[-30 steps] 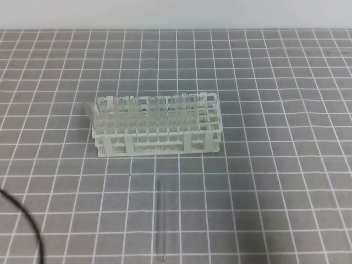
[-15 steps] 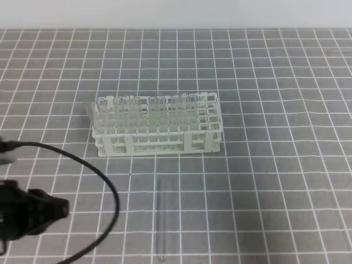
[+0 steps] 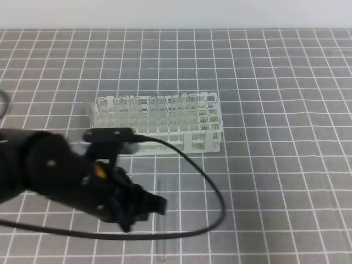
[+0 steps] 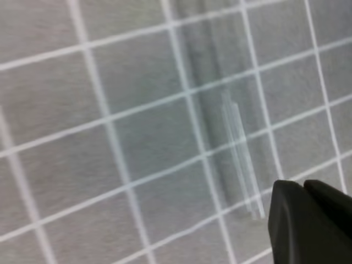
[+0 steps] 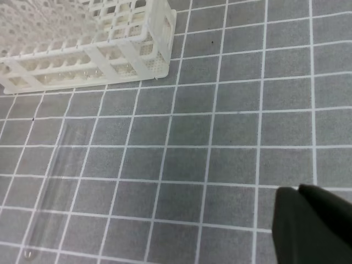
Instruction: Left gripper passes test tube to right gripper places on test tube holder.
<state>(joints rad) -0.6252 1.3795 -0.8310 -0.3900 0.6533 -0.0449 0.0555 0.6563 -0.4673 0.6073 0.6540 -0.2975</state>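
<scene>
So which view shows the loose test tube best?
The right wrist view: the test tube lies there whole and unobstructed on the mat, in front of the holder. The high view has it partly hidden behind the left gripper. The left wrist view shows only a blurred stretch.

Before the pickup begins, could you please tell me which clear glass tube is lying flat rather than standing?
The lone clear glass test tube on the grey mat; the others stand upright in the white lattice rack.

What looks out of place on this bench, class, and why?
One test tube lies flat on the gridded mat, in front of the test tube holder, while the other tubes stand upright in it. Nothing looks spilled or broken.
</scene>
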